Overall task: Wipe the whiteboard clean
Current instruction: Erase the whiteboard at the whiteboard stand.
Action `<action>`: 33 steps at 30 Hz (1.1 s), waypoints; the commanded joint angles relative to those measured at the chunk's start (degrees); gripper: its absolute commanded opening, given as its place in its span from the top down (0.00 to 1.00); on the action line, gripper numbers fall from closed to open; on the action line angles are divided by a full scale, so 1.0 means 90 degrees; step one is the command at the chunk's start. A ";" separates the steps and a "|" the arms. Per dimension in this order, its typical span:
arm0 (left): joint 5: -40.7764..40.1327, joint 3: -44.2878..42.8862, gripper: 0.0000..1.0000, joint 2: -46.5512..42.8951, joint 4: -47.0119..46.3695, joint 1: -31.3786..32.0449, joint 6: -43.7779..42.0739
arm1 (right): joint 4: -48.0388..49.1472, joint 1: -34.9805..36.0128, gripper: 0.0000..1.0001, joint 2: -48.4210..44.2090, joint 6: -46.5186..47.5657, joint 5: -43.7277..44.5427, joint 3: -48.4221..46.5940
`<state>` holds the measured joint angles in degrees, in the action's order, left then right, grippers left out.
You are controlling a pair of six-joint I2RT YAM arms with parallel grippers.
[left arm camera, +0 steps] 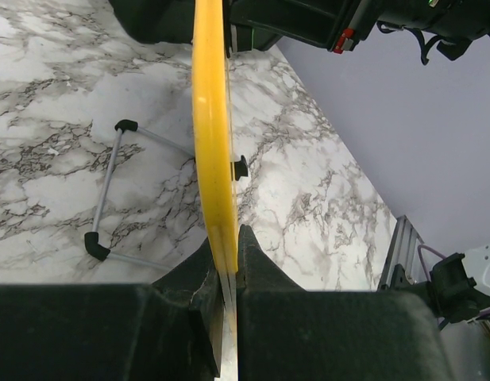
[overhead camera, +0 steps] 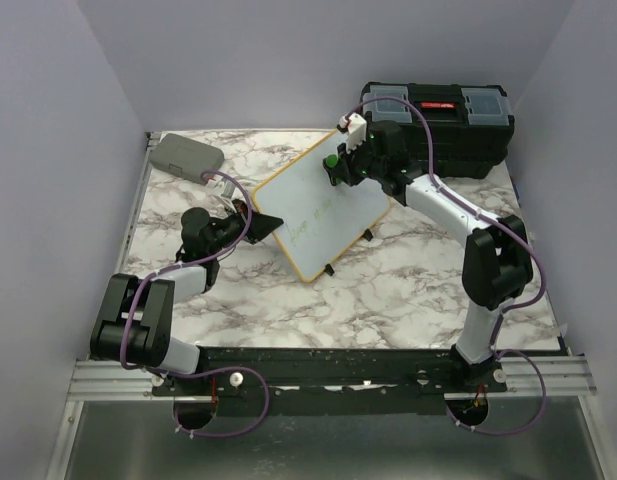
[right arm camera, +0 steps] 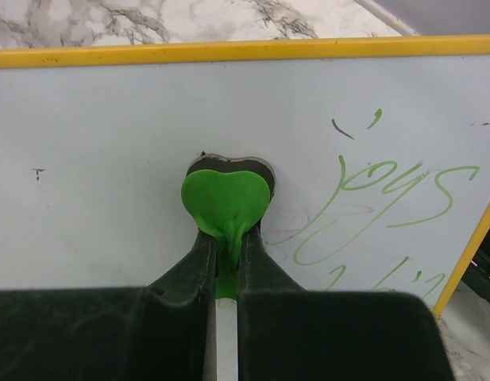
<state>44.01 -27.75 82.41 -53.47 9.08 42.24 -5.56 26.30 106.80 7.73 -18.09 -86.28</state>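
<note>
Closed black toolbox (overhead camera: 438, 125) behind right pincer (right arm camera: 226, 238), green heart-shaped eraser (right arm camera: 226, 202) gripped in it, whiteboard (overhead camera: 323, 205) edge clamped in left pincer (left arm camera: 226, 254), green writing (right arm camera: 387, 190) clearest at right wrist.

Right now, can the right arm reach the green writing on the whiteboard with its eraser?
Probably yes: the right hand holds the green eraser against the whiteboard, and the green writing lies beside it with only bare board between.

Marble table (overhead camera: 388, 290) bears a grey case (overhead camera: 186, 155) and black toolbox (overhead camera: 473, 130).
</note>
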 commanded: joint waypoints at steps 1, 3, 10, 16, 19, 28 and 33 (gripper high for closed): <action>0.0674 -0.0147 1.00 0.0059 0.0126 0.0143 -0.0460 | 0.0322 0.0143 0.99 -0.0036 -0.0214 0.0377 -0.0299; 0.0673 -0.0131 1.00 0.0061 0.0133 0.0152 -0.0465 | 0.0272 0.0139 1.00 -0.0022 -0.0242 0.0588 -0.0327; 0.0671 -0.0140 1.00 0.0051 0.0131 0.0153 -0.0465 | -0.0030 0.0109 0.99 0.0127 -0.0154 0.1164 -0.0452; 0.0676 -0.0129 1.00 0.0046 0.0121 0.0152 -0.0465 | -0.0278 0.0086 0.99 0.0096 0.0304 0.0484 -0.0034; 0.0683 -0.0130 1.00 0.0103 0.0056 0.0153 -0.0441 | -0.0775 0.0114 0.99 0.0132 0.0653 -0.1231 0.0050; 0.0671 -0.0097 1.00 0.0026 0.0150 0.0152 -0.0490 | -0.0314 0.0315 0.99 0.0175 -0.0045 -0.0080 -0.0190; 0.0676 -0.0129 1.00 0.0003 0.0181 0.0153 -0.0499 | -0.0153 0.0024 0.99 0.0174 -0.0229 0.0958 -0.0249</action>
<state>44.36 -28.29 82.59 -52.53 9.10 41.65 -8.95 28.23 106.83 7.68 -20.80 -86.85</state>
